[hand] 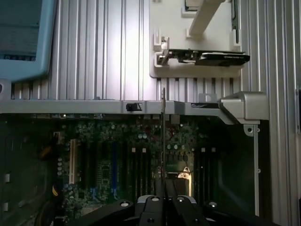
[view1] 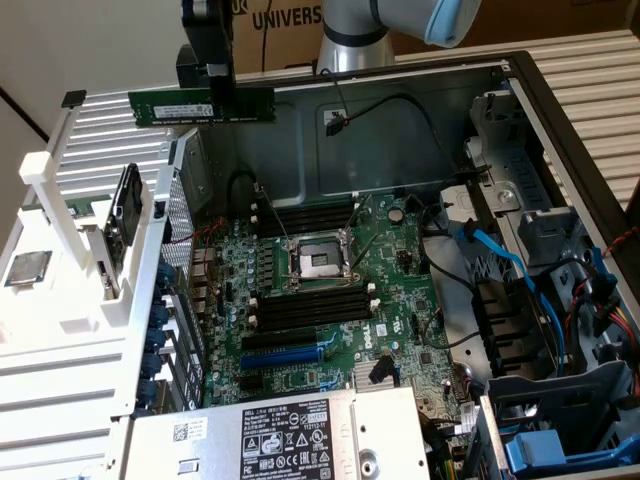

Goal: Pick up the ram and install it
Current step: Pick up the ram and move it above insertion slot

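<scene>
Exterior above, wrist downward; shared motherboard

Ribbed table carries computer case; apparently white fixture.

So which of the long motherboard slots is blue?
The expansion slot between the lower memory slots and the silver power supply; the memory slots are black with white end clips, this one is blue.

This is a robotics lab set up for computer assembly; a robot arm with its tool gripping the ram works at an open desktop case, motherboard bared, on a ribbed metal bench; a white parts fixture lies alongside; a carton printed "UNIVERS" stands behind.
</scene>
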Controlling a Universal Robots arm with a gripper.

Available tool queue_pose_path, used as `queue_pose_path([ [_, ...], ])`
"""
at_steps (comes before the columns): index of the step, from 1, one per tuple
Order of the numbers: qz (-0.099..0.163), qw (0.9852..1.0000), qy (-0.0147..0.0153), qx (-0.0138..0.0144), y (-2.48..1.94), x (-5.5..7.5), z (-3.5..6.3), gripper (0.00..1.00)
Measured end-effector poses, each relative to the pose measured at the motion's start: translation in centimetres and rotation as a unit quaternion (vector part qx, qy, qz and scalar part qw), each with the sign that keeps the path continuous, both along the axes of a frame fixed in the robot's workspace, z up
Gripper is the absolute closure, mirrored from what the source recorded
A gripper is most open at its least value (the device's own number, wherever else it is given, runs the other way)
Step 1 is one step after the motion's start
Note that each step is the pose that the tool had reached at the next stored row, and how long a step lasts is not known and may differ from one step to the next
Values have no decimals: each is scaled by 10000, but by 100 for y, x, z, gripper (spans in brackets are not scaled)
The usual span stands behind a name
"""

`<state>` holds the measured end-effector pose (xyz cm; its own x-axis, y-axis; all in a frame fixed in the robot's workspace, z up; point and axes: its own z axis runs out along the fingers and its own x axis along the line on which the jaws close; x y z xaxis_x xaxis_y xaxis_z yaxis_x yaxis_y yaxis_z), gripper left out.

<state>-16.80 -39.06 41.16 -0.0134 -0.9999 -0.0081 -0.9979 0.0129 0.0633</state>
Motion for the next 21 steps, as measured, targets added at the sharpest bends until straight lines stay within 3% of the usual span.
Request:
queue_pose_path([
  [11,1,10000,-12,0,0,503,-3,88],
  [15,0,10000,-66,0,0,614,-30,88],
  [21,0,9999,-153,0,0,630,-93,88],
])
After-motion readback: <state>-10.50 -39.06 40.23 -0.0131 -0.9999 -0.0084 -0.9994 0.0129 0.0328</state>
